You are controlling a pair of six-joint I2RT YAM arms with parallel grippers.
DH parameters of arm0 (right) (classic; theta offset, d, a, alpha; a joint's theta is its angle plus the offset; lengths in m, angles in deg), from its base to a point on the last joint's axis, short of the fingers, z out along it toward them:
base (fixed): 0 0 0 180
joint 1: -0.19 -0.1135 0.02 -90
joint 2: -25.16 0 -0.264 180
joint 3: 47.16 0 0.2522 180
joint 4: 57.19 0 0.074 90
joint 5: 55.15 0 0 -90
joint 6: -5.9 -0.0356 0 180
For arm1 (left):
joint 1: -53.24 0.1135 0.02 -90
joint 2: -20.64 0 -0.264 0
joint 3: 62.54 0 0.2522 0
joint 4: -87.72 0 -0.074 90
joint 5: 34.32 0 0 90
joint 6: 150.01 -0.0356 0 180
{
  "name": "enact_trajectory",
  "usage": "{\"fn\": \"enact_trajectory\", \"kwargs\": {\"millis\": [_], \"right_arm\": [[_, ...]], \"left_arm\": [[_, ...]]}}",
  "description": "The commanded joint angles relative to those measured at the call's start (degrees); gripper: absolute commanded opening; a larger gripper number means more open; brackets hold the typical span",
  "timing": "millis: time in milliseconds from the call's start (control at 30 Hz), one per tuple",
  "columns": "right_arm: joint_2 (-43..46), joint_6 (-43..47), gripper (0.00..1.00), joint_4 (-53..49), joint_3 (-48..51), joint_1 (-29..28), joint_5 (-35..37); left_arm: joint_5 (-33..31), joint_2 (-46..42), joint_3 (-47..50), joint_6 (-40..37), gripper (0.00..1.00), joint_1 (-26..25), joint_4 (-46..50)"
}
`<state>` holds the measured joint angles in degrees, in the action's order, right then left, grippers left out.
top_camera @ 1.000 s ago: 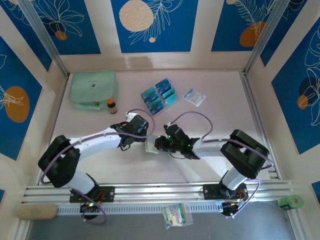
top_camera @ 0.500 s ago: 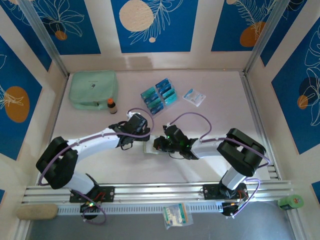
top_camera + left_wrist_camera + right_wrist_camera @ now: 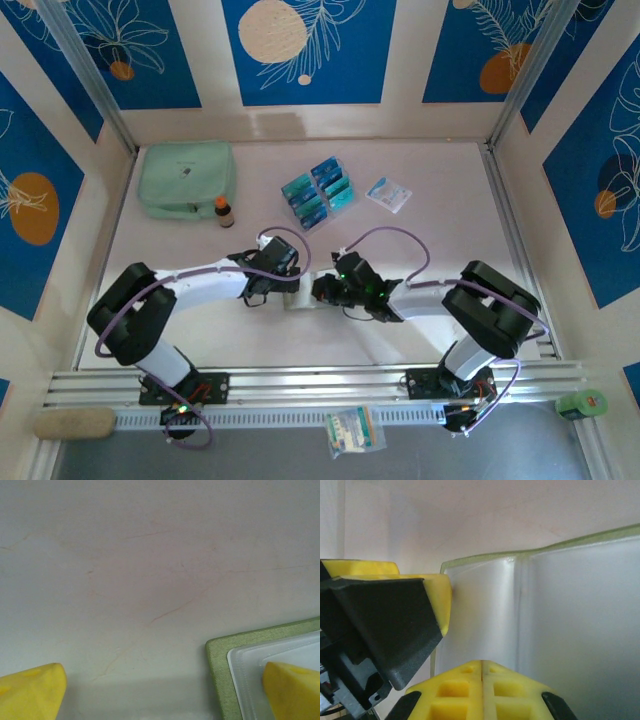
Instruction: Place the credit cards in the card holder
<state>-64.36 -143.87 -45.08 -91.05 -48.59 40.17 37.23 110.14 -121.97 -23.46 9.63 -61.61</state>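
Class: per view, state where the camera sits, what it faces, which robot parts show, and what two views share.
Top external: above, behind the bases, facing down at the table; both arms.
Left wrist: left arm, facing the table; left gripper.
Right wrist: right arm, facing the card holder; right gripper.
Wrist views share the card holder.

You're in a lab test cell: table (image 3: 460, 220) boxed in by blue leaf-print panels (image 3: 330, 50), aluminium rails (image 3: 320, 385) along its near edge.

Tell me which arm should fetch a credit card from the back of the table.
Left, probably. The left gripper has open jaws, one finger over the card holder corner, free to reach the credit cards. The right gripper is shut against the holder.
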Motion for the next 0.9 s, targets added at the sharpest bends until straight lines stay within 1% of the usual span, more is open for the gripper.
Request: {"fn": "enact_trajectory", "kwargs": {"millis": [0, 167, 467, 667, 867], "right_arm": [[2.2, 1.3, 0.00, -1.8, 2.0, 2.1, -0.1], [2.9, 1.7, 0.00, -2.2, 3.2, 3.4, -0.8], [2.2, 1.9, 0.00, -2.1, 3.0, 2.9, -1.8], [3.2, 2.3, 0.00, -2.1, 2.2, 1.3, -2.0], [3.5, 5.8, 0.00, -6.8, -3.3, -1.6, -1.2]], "left_arm": [[-1.4, 1.0, 0.5, -0.5, 1.00, -0.4, -0.2], [-2.3, 1.2, 0.1, -1.1, 1.00, -0.3, 0.2], [-4.3, -0.3, -0.5, -2.8, 1.00, -0.3, 1.3], [-4.0, -0.8, -1.3, -3.3, 1.00, -0.2, 1.4], [-3.9, -0.7, -1.6, -3.4, 1.00, -0.3, 1.3]]}}
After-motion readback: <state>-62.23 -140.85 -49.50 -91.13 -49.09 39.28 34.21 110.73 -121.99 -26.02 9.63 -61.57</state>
